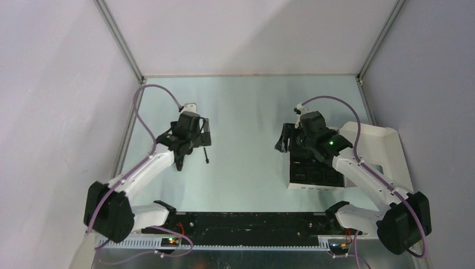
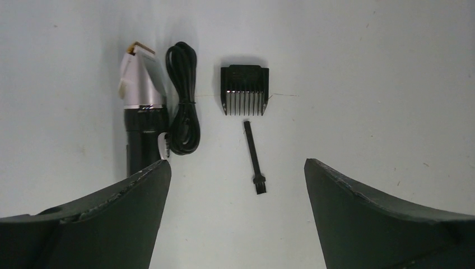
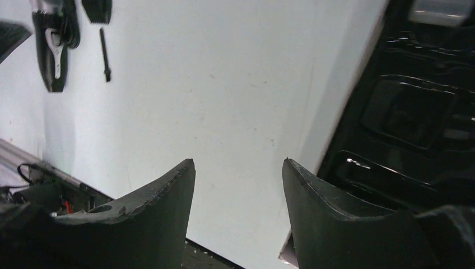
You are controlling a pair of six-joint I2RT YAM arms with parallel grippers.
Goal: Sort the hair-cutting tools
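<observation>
Left hand: it is hanging above the bench with its fingers standing wide apart and is gripping nothing.

Right hand: its fingers are standing partly apart with only bare bench showing between them, so it too is carrying nothing.

Task items, placed from the clipper body as the left wrist view shows them:
- The clipper body is lying flat on the bench, its silvery tip pointing away from the left hand and its black end running under that hand's left finger.
- A coiled black cord is lying just beside the clipper body, on its right.
- A black comb attachment is sitting further right, past the cord and apart from it, teeth facing the hand.
- The thin brush is lying just below the comb, nearer the hand than the clipper's tip.

The white box with its black insert is sitting well apart from the clipper body, on the right arm's side. The right hand is hovering at the box edge that faces the clipper.
</observation>
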